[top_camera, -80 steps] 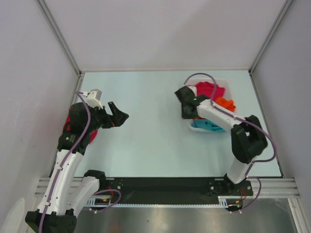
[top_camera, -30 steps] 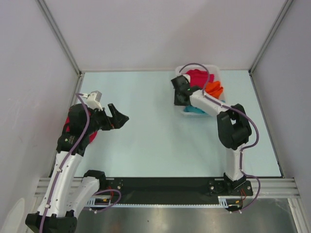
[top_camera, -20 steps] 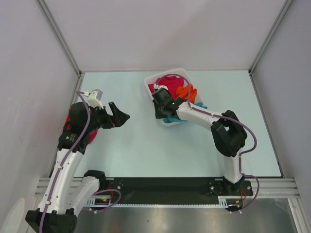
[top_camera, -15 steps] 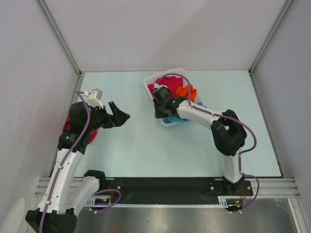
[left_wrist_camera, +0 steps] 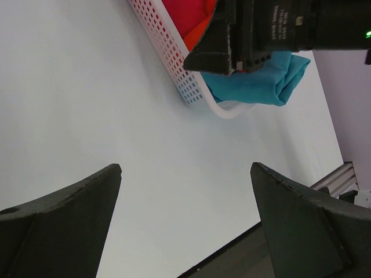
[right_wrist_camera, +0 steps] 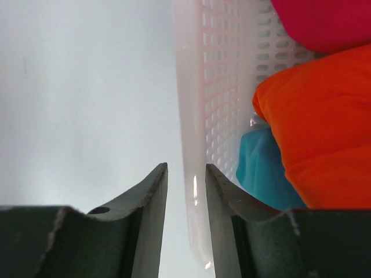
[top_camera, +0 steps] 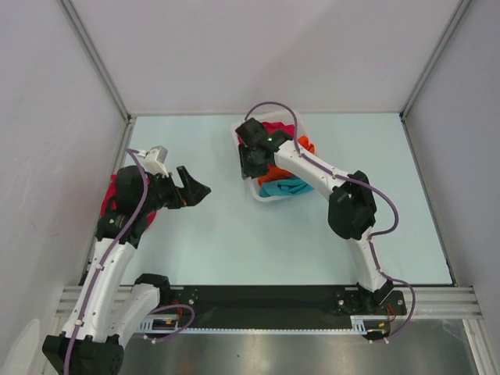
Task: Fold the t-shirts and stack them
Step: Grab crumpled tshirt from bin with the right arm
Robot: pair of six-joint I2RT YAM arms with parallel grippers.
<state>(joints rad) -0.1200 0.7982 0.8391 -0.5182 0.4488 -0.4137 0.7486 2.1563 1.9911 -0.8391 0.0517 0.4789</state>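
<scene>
The white lattice basket (top_camera: 268, 196) stands at the back middle of the table, turned at an angle. It holds a teal t-shirt (top_camera: 283, 187), an orange t-shirt (top_camera: 305, 145) and a magenta t-shirt (top_camera: 273, 127). My right gripper (top_camera: 251, 156) is partly open over the basket's left rim. The right wrist view shows its fingers (right_wrist_camera: 185, 171) astride the rim (right_wrist_camera: 194, 116), with orange (right_wrist_camera: 319, 127), teal (right_wrist_camera: 261, 168) and magenta (right_wrist_camera: 324, 23) cloth inside. My left gripper (top_camera: 195, 186) is open and empty over the table at the left. Another magenta t-shirt (top_camera: 114, 194) lies under the left arm.
In the left wrist view my open left gripper (left_wrist_camera: 185, 174) faces the basket (left_wrist_camera: 168, 46), the teal shirt (left_wrist_camera: 261, 81) and the black right gripper (left_wrist_camera: 272, 29). Metal posts and grey walls close in the table at the back and sides.
My right gripper has dragged the basket from the back right to the back middle and turned it. The left arm has hardly moved.
</scene>
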